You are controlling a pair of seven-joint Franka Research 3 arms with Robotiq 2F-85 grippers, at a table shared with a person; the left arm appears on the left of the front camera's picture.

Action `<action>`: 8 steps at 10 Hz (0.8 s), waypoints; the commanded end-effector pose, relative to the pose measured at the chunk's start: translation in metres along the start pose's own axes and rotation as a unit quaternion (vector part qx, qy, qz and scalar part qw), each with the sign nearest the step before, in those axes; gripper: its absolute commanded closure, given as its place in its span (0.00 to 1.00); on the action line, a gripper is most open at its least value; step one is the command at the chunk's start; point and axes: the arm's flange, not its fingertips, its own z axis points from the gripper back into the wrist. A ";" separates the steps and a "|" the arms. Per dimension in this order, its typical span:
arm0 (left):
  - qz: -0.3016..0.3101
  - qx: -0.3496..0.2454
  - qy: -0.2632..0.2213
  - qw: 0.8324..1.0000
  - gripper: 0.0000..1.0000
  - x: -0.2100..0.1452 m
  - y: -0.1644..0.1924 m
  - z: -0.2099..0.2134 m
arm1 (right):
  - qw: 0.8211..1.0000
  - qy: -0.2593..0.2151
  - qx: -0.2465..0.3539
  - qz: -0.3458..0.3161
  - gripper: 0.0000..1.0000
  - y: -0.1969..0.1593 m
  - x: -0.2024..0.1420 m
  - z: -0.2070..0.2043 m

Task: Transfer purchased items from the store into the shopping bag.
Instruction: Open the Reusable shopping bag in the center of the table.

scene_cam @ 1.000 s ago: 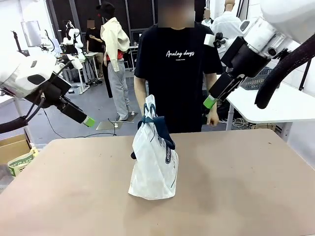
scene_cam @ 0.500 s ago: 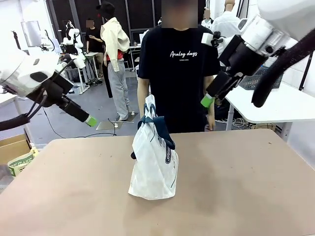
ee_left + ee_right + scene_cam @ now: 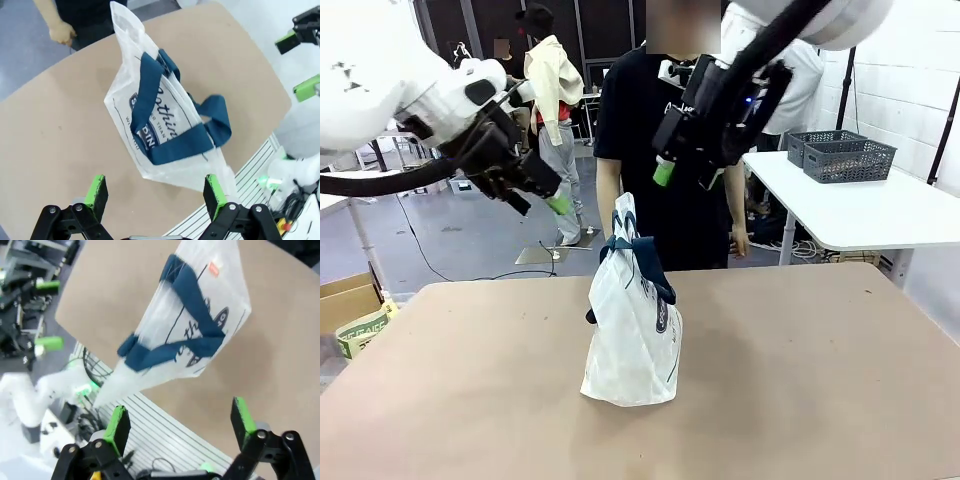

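Observation:
The shopping bag (image 3: 632, 335) stands upright in the middle of the brown table, translucent white with navy straps and an oval logo. My left gripper (image 3: 558, 203) hovers open above and to the left of it, and my right gripper (image 3: 665, 172) hovers open above its top. From above, the shopping bag (image 3: 170, 125) lies beyond my left gripper (image 3: 155, 192), whose jaws are wide apart and empty. My right gripper (image 3: 181, 424) is equally wide over the shopping bag (image 3: 195, 325). The purchased items are out of view.
A person in a black T-shirt (image 3: 660, 120) stands at the table's far edge, one hand (image 3: 62, 32) hanging near it. Dark grey lattice baskets (image 3: 845, 155), the store's kind, sit on a white side table (image 3: 880, 215) at the right.
Both arms have swung inward from the sides to hover over the bag. The bag has not moved. Both grippers stayed open.

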 end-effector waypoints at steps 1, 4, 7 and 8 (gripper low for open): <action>0.009 -0.038 0.000 0.999 0.00 0.013 -0.001 -0.005 | 0.999 0.027 -0.010 -0.036 0.00 -0.004 0.037 -0.003; 0.013 -0.011 0.000 1.000 0.00 0.008 -0.001 -0.006 | 1.000 0.007 -0.003 -0.019 0.00 -0.005 0.018 -0.005; 0.056 -0.009 0.037 0.998 0.00 0.037 -0.014 -0.026 | 0.992 0.038 0.005 -0.121 0.00 -0.007 0.060 -0.039; 0.058 -0.009 0.044 0.997 0.00 0.042 -0.018 -0.032 | 0.988 0.041 0.007 -0.147 0.00 -0.006 0.069 -0.045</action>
